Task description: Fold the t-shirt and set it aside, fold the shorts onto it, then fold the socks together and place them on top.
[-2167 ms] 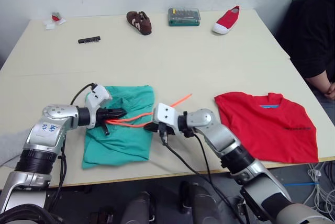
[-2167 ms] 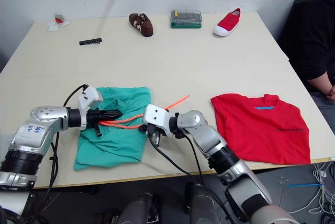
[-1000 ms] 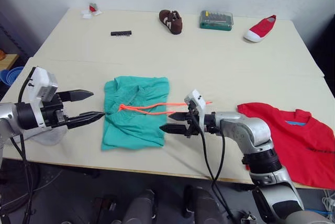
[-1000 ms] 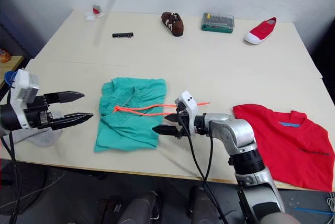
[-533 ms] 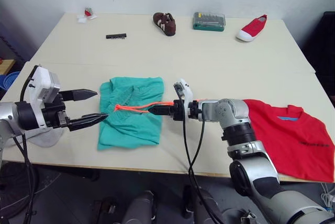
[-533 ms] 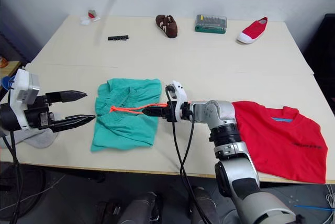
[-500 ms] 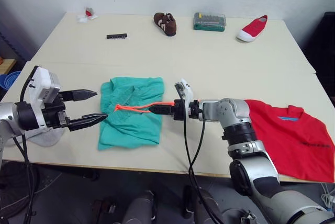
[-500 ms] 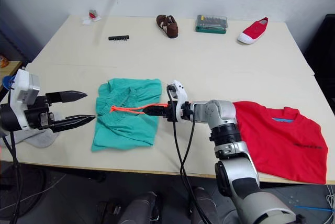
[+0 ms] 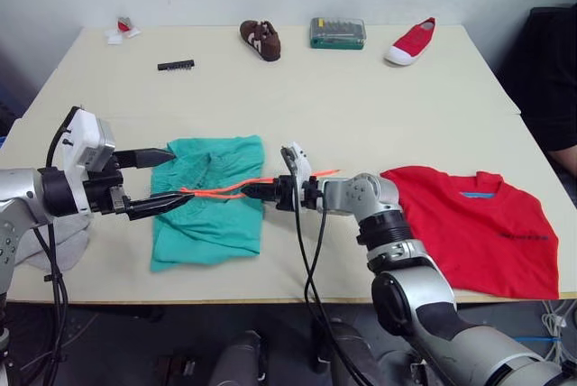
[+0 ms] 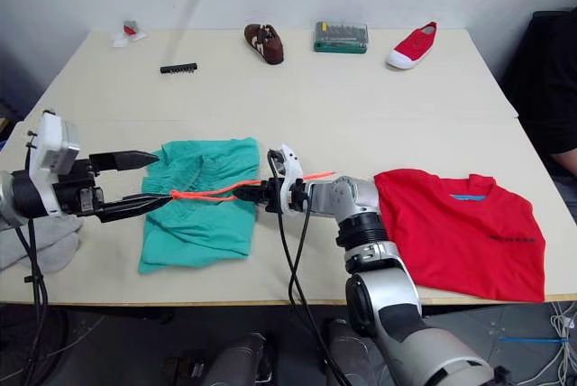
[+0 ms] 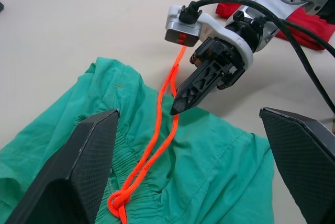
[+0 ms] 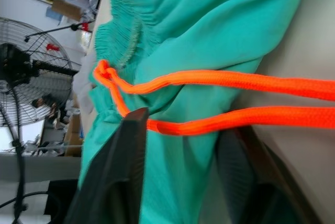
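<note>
The right claw (image 9: 257,191) is closing on the orange drawstring (image 9: 216,191) at the right edge of the teal shorts (image 9: 209,215), which lie folded on the table (image 9: 361,97). The left claw (image 9: 167,180) gapes wide, holding nothing, over the shorts' left edge. The red t-shirt (image 9: 473,228) lies flat behind the right claw's arm.
</note>
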Robot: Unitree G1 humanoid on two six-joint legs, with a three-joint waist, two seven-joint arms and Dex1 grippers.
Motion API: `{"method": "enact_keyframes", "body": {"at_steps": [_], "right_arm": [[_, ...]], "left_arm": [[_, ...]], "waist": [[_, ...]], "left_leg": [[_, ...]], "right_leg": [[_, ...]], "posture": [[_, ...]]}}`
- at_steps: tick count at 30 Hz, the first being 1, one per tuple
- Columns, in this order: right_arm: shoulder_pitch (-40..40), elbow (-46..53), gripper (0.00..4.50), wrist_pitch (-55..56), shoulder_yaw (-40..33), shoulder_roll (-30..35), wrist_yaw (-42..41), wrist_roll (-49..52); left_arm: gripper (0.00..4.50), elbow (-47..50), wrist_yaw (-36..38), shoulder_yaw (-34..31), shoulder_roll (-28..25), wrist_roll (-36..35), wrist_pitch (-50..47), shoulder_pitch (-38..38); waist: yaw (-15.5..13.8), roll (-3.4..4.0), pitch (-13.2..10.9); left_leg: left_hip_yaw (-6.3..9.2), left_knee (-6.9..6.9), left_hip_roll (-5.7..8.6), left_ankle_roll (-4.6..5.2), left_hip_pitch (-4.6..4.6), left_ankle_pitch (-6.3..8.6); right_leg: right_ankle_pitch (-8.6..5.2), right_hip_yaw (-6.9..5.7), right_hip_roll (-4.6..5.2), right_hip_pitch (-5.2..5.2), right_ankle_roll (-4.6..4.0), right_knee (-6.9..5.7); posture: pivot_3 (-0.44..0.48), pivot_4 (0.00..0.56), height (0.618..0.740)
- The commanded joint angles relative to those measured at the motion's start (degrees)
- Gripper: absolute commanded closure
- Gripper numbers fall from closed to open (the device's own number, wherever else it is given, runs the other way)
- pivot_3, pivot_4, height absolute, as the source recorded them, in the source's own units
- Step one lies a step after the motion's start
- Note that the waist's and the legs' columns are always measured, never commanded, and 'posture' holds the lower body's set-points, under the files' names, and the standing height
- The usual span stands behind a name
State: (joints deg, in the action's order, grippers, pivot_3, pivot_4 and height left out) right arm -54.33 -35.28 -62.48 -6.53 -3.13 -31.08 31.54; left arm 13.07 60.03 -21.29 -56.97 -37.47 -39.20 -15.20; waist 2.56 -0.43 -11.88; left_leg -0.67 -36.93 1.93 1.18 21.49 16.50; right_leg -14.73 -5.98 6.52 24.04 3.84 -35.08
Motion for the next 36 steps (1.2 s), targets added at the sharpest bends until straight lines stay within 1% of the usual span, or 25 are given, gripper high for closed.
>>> {"method": "enact_keyframes", "body": {"at_steps": [1, 2, 3, 5, 8, 10, 11, 13, 15, 17, 18, 22, 25, 27, 30, 31, 32, 36], "right_arm": [[0.8, 0.8, 4.02, -0.2, -0.1, 0.6, 0.4, -0.2], [1.1, 1.8, 4.34, -0.6, 0.1, 1.1, 0.2, -0.2], [1.6, 3.3, 4.48, -1.0, 0.6, 1.6, 0.0, -0.3], [2.5, 7.0, 4.48, -2.4, 1.4, 2.8, -0.3, 0.2], [3.8, 16.4, 4.48, -7.6, 0.2, 6.2, 0.3, 3.0], [4.6, 24.3, 4.48, -13.0, -2.0, 9.2, 1.1, 5.7], [5.0, 28.4, 4.48, -16.4, -3.7, 10.9, 1.7, 7.5], [5.5, 34.5, 4.48, -22.1, -7.0, 13.4, 2.5, 10.1], [6.0, 40.5, 4.48, -27.7, -10.9, 17.1, 3.1, 12.5], [7.6, 45.1, 4.48, -29.9, -13.2, 23.8, 3.3, 16.7], [8.8, 46.6, 4.48, -30.0, -14.2, 28.2, 3.3, 19.2], [13.9, 47.6, 4.48, -30.0, -18.8, 45.2, 3.1, 28.3], [18.7, 46.1, 4.48, -30.0, -22.8, 56.3, 2.0, 32.8], [22.5, 44.8, 4.48, -30.0, -25.4, 62.1, 1.4, 34.5], [29.3, 43.6, 4.48, -30.0, -29.9, 69.0, -1.9, 34.0], [32.2, 43.1, 4.48, -30.0, -32.0, 70.9, -3.6, 33.1], [35.9, 42.0, 4.48, -29.3, -34.3, 72.7, -5.8, 31.4], [49.1, 38.5, 4.48, -22.7, -39.3, 76.8, -13.8, 24.1]], "left_arm": [[0.0, 0.9, 0.1, -0.4, -0.4, -0.2, 1.0, -0.4], [0.0, 1.1, 0.0, -0.2, -0.1, -0.7, 0.6, -0.6], [0.0, 1.4, -0.2, 0.1, 0.3, -1.2, 0.1, -0.9], [0.0, 2.2, -0.4, 1.1, 1.0, -2.3, -0.7, -1.6], [0.0, 3.8, -0.6, 3.6, 3.2, -4.6, -1.9, -3.4], [0.0, 5.1, -0.8, 5.6, 4.8, -6.4, -3.4, -5.6], [0.0, 5.6, -0.9, 6.5, 5.7, -7.3, -4.2, -6.7], [0.0, 6.3, -1.0, 7.9, 7.0, -8.7, -5.2, -8.2], [0.0, 6.9, -0.8, 9.7, 8.3, -9.4, -5.7, -9.8], [0.0, 7.1, -0.6, 11.5, 9.6, -9.8, -5.8, -11.4], [0.0, 6.9, -0.4, 12.3, 10.3, -9.8, -5.6, -12.2], [0.0, 4.8, 0.6, 14.6, 12.0, -8.7, -4.4, -14.5], [0.0, 2.9, 1.6, 15.8, 12.7, -7.6, -3.1, -15.6], [0.0, 2.0, 2.2, 16.4, 13.0, -7.0, -2.4, -16.3], [0.0, 0.5, 3.2, 17.2, 13.4, -6.0, -1.2, -17.2], [0.0, -0.2, 3.6, 17.5, 13.5, -5.6, -0.7, -17.6], [0.0, -0.9, 4.0, 17.8, 13.6, -5.2, -0.2, -18.1], [0.0, -2.1, 5.0, 18.4, 13.8, -4.1, 0.8, -18.9]], "waist": [[0.0, 0.0, 0.0], [-0.1, 0.0, 0.0], [-0.2, 0.0, 0.0], [-0.6, 0.01, 0.0], [-1.6, 0.01, 0.0], [-2.2, 0.0, 0.0], [-2.3, 0.0, 0.0], [-2.4, 0.02, 0.0], [-2.5, 0.01, 0.0], [-2.5, 0.01, 0.0], [-2.6, 0.0, 0.0], [-3.0, -0.01, 0.0], [-3.2, -0.01, 0.0], [-3.4, -0.05, 0.0], [-3.8, -0.07, -0.1], [-4.0, -0.06, -0.1], [-4.2, -0.06, -0.1], [-4.4, -0.06, -0.1]], "left_leg": [[0.0, 0.0, -0.01, -0.01, -0.01, 0.01], [0.0, -0.01, -0.02, -0.01, -0.01, 0.02], [-0.01, -0.05, -0.02, 0.08, -0.01, 0.08], [-0.01, -0.08, -0.02, 0.23, -0.01, 0.19], [0.08, -0.1, -0.01, 0.05, 0.1, 0.32], [0.11, -0.23, 0.0, 0.19, 0.39, 0.24], [0.1, -0.37, 0.01, 0.14, 0.82, 0.06], [0.05, -0.33, 0.01, 0.12, 0.99, 0.04], [0.05, -0.27, 0.0, 0.14, 1.07, 0.05], [0.02, -0.25, 0.01, 0.18, 1.09, 0.07], [0.01, -0.25, 0.01, 0.24, 1.11, 0.1], [-0.1, -0.29, 0.03, 0.44, 1.13, 0.2], [-0.32, -0.31, 0.02, 0.58, 1.09, 0.19], [-0.42, -0.32, 0.0, 0.63, 1.03, 0.2], [-0.58, -0.38, -0.06, 0.73, 0.91, 0.25], [-0.59, -0.4, -0.08, 0.97, 0.91, 0.39], [-0.59, -0.42, -0.07, 1.02, 0.91, 0.4], [-0.6, -0.67, -0.08, 1.15, 0.94, 0.44]], "right_leg": [[-0.03, -0.01, 0.0, 0.0, -0.05, 0.02], [-0.03, -0.01, 0.0, 0.0, -0.05, 0.07], [-0.03, 0.01, 0.0, 0.01, -0.06, 0.07], [0.0, 0.03, 0.01, 0.01, -0.1, 0.07], [0.0, 0.02, 0.03, 0.03, -0.1, 0.08], [0.0, 0.03, 0.03, 0.25, -0.11, 0.1], [0.06, 0.04, 0.03, 0.61, -0.1, 0.02], [0.13, 0.01, 0.02, 0.76, -0.11, -0.01], [0.13, -0.06, 0.0, 0.78, -0.11, 0.12], [0.12, -0.07, -0.01, 0.78, -0.11, 0.22], [0.12, -0.09, -0.02, 0.75, -0.11, 0.28], [0.17, -0.12, -0.08, 0.6, 0.0, 0.6], [0.26, 0.0, -0.11, 0.55, 0.15, 0.68], [0.28, 0.04, -0.12, 0.52, 0.19, 0.67], [0.32, 0.16, -0.15, 0.47, 0.27, 0.86], [0.36, 0.18, -0.15, 0.47, 0.32, 0.87], [0.38, 0.19, -0.15, 0.47, 0.36, 0.87], [0.51, 0.2, -0.15, 0.37, 0.43, 0.89]], "posture": [[0.0, 0.15, 0.74], [0.0, 0.15, 0.74], [0.0, 0.15, 0.74], [0.0, 0.15, 0.74], [0.0, 0.15, 0.74], [0.0, 0.15, 0.74], [0.0, 0.15, 0.74], [0.0, 0.15, 0.74], [0.0, 0.15, 0.74], [0.0, 0.15, 0.74], [0.0, 0.15, 0.74], [0.0, 0.15, 0.74], [0.0, 0.15, 0.74], [0.0, 0.15, 0.74], [0.0, 0.15, 0.74], [0.0, 0.15, 0.74], [0.0, 0.15, 0.74], [0.0, 0.15, 0.74]]}}
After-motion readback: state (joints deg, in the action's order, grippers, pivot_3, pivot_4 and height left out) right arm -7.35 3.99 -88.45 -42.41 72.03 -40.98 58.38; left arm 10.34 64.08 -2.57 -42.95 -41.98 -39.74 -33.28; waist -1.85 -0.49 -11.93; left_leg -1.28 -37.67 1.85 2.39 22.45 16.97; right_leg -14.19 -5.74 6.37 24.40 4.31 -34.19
